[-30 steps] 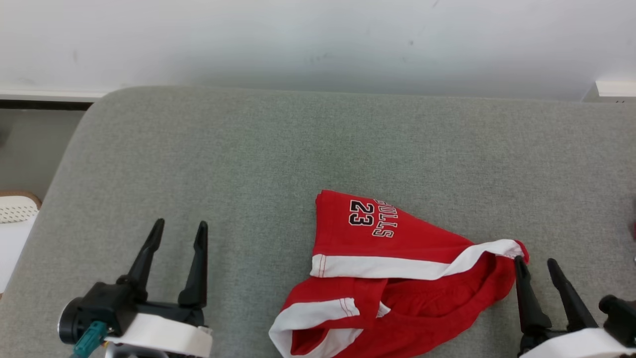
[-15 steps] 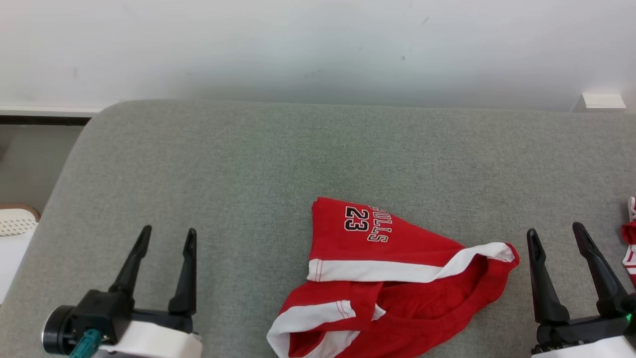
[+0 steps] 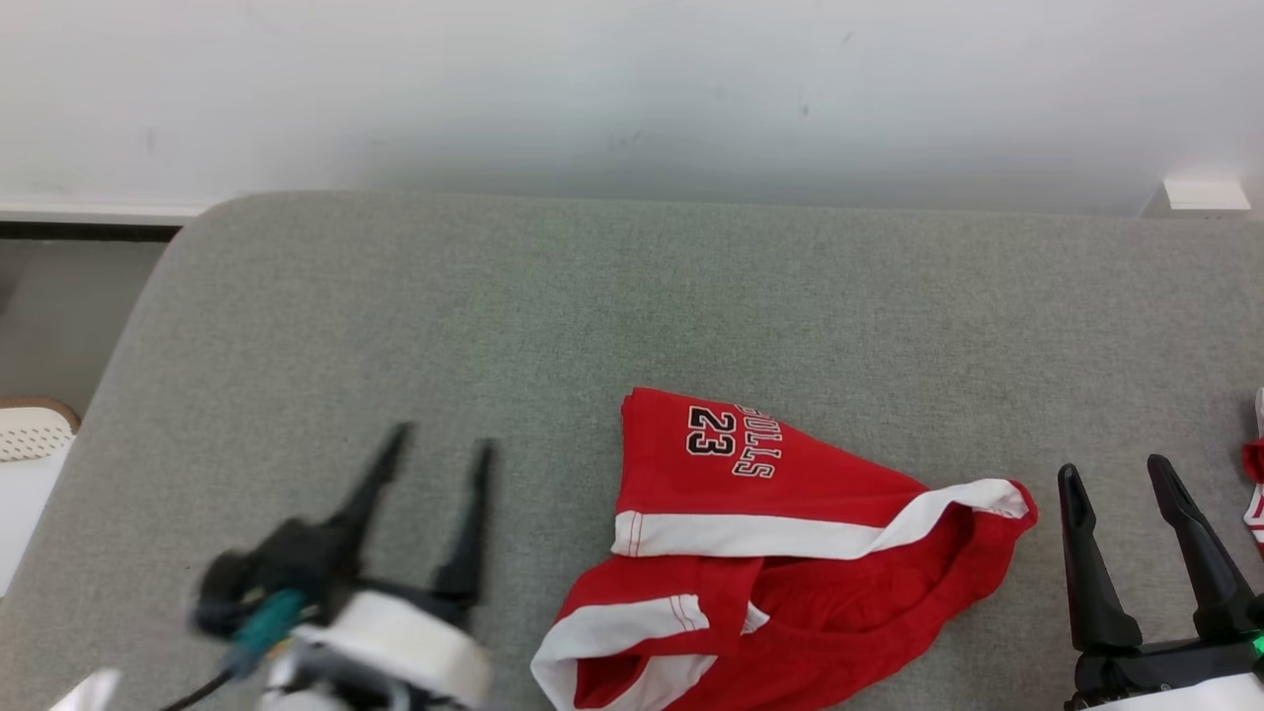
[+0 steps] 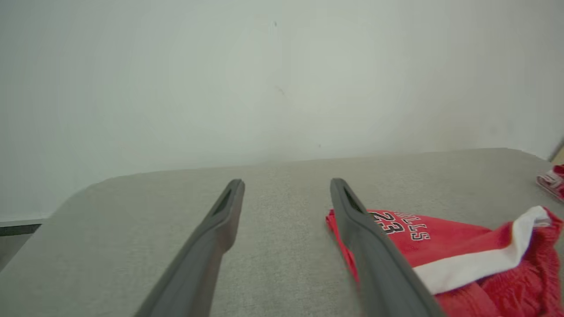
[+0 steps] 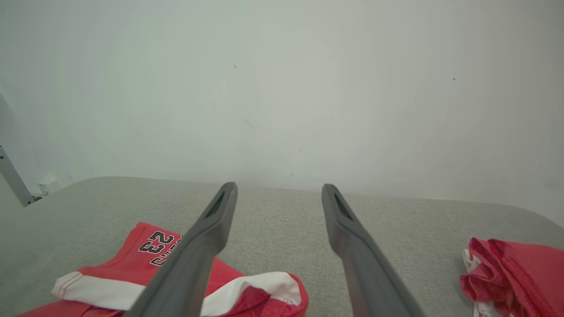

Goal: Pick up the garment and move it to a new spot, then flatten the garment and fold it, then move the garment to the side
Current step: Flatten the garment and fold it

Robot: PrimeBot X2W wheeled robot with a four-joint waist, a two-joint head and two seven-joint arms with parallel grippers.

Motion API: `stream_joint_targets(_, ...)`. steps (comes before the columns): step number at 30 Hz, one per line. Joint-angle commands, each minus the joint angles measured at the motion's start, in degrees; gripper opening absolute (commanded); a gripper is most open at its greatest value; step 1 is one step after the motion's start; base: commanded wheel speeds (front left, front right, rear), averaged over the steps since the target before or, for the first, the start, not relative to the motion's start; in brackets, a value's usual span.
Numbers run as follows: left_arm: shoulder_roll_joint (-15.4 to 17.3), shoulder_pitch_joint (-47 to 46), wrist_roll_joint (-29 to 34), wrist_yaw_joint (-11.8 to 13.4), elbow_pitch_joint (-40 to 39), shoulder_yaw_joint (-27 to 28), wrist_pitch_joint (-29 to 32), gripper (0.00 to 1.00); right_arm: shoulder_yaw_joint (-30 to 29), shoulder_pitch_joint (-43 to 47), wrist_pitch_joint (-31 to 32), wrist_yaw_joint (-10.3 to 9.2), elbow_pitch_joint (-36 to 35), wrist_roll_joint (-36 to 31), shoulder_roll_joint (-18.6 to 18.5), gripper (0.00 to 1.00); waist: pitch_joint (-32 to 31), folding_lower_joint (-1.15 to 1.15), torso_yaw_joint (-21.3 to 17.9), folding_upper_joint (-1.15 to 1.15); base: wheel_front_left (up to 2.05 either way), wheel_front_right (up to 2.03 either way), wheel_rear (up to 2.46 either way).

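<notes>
1. The left hand (image 3: pixel 441 439), with two long dark fingers, is smeared by blur in the head view, so its wrist details cannot be made out.
2. The crumpled red-and-white jersey garment (image 3: pixel 770 494) runs off that view's bottom edge. A fold hides the start of its lettering beside the "23".
3. A second red-and-white cloth bundle (image 3: pixel 1254 462) is cut by the right edge.
4. A white perforated object with a brown rim (image 3: pixel 30 430) is cut by the left edge and cannot be identified.
</notes>
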Motion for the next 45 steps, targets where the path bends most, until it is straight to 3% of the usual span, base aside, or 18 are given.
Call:
stream_joint_targets(1, -0.9, -1.4, -1.2, -1.0, 0.3, -1.3, 1.3, 1.00, -0.1, 0.1, 0.3, -0.14, -0.2, -0.1, 0.0, 1.00, 0.4, 0.00, 0.1, 0.00, 0.00, 0.00, 0.00)
stream_joint_targets(6, -5.4, -6.4, -4.0, -6.1, 5.9, -7.6, 8.6, 1.00, 0.5, -0.7, 0.6, -0.14, 0.3, 0.0, 0.0, 1.00, 1.8, 0.00, -0.8, 0.00, 0.00, 0.00, 0.00)
stream_joint_targets(15, -8.6, -10.1, -9.1, -9.3, 17.8, -9.1, 14.6, 1.00, 0.5, -1.4, 0.6, -0.14, 1.5, 0.8, 0.0, 1.00, 4.2, 0.00, -2.2, 0.00, 0.00, 0.00, 0.00)
stream_joint_targets(20, -9.6, -10.9, -12.7, -11.7, 20.4, -8.8, 16.0, 1.00, 0.1, -1.8, 0.7, -0.14, 2.0, 0.7, 0.0, 1.00, 4.9, 0.00, -2.7, 0.00, 0.00, 0.00, 0.00)
stream_joint_targets(21, -9.2, -11.3, -11.9, -11.8, 20.6, -8.9, 16.0, 0.94, 0.0, -1.9, 0.9, -0.14, 2.1, 0.3, 0.0, 1.00, 4.9, 0.00, -2.7, 0.00, 0.00, 0.00, 0.00)
stream_joint_targets(22, -9.1, -11.5, -12.2, -12.1, 20.8, -8.9, 16.0, 0.36, 0.0, -2.0, 1.0, -0.14, 2.3, -0.2, 0.0, 1.00, 5.0, 0.00, -2.8, 0.00, 0.00, 0.00, 0.00)
stream_joint_targets(23, -9.2, -11.5, -12.7, -12.5, 20.9, -8.9, 16.2, 0.00, 0.2, -2.2, 1.4, -0.14, 2.7, -0.7, 0.0, 1.00, 5.1, 0.00, -2.8, 0.00, 0.00, 0.00, 0.00)
stream_joint_targets(31, -9.1, -13.7, -12.0, -12.9, 21.0, -9.2, 14.8, 0.00, 4.3, -5.8, 5.1, -0.15, 10.7, -5.7, -2.4, 1.00, 6.1, 0.00, -2.2, 0.00, 0.00, 0.00, 0.00)
stream_joint_targets(41, -9.8, -15.0, -12.4, -13.4, 21.1, -9.3, 12.9, 0.00, 8.3, -14.0, 4.8, -0.15, 22.5, -8.7, -5.7, 1.00, 7.1, 0.00, -0.5, 0.00, 0.00, 0.00, 0.00)
stream_joint_targets(42, -9.7, -15.2, -12.4, -13.4, 21.1, -9.2, 12.6, 0.00, 8.4, -14.4, 4.6, -0.15, 23.0, -8.7, -5.7, 0.49, 7.1, 0.00, -0.4, 0.00, 0.00, 0.00, 0.00)
stream_joint_targets(43, -9.7, -15.2, -12.3, -13.4, 20.9, -9.1, 12.1, 0.00, 8.5, -14.8, 4.2, -0.15, 23.3, -8.8, -5.8, 0.20, 7.2, 0.00, -0.2, 0.00, 0.00, 0.00, 0.00)
stream_joint_targets(44, -9.7, -15.3, -12.1, -13.3, 20.7, -9.0, 11.5, 0.00, 8.4, -15.1, 3.9, -0.15, 23.3, -8.5, -5.6, 0.00, 7.2, 0.00, -0.1, 0.00, 0.00, 0.00, 0.00)
stream_joint_targets(45, -9.6, -15.5, -11.7, -13.1, 20.4, -8.8, 10.7, 0.00, 8.2, -15.2, 3.6, -0.15, 23.2, -8.0, -5.4, 0.00, 7.2, 0.00, -0.1, 0.00, 0.00, 0.00, 0.00)
